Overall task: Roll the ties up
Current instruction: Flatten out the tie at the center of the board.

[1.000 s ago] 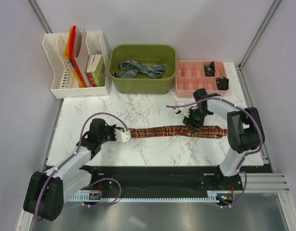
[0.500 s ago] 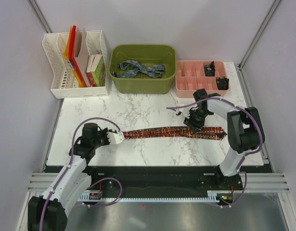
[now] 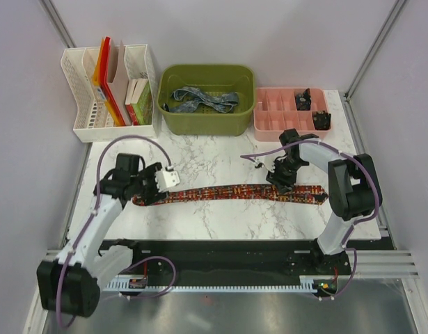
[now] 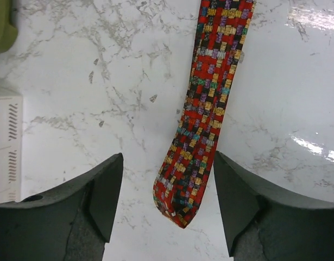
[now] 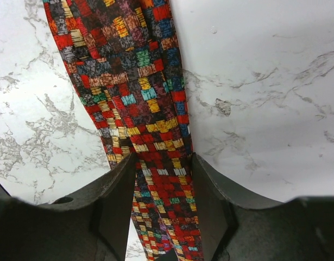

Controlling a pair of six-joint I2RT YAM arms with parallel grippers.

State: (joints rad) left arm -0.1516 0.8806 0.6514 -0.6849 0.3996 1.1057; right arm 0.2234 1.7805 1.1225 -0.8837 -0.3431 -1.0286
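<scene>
A white marble table [image 3: 220, 156] sits inside pale walls. Along its far edge, from upper left to upper right of the overhead view, stand a white file rack [image 3: 81, 118] with folders, a green bin [image 3: 207, 126] and a pink divided tray [image 3: 269, 128] with small dark items in two compartments. A blue-grey tie [image 3: 203, 99] lies crumpled in the bin.

The red tie [image 3: 220, 191] is stretched flat across the middle of the table, running left to right, its narrow tip at the left.

The left gripper [image 3: 165, 179] hangs over that narrow end. In its wrist view the fingers [image 4: 104, 190] are spread wide, and the tip of the tie lies on the marble between them, touching neither.

The right gripper [image 3: 282, 182] is down on the wider right part of the tie. In its wrist view the cloth fills the gap between the two fingers [image 5: 210, 206], which stand about half open and do not pinch it.
</scene>
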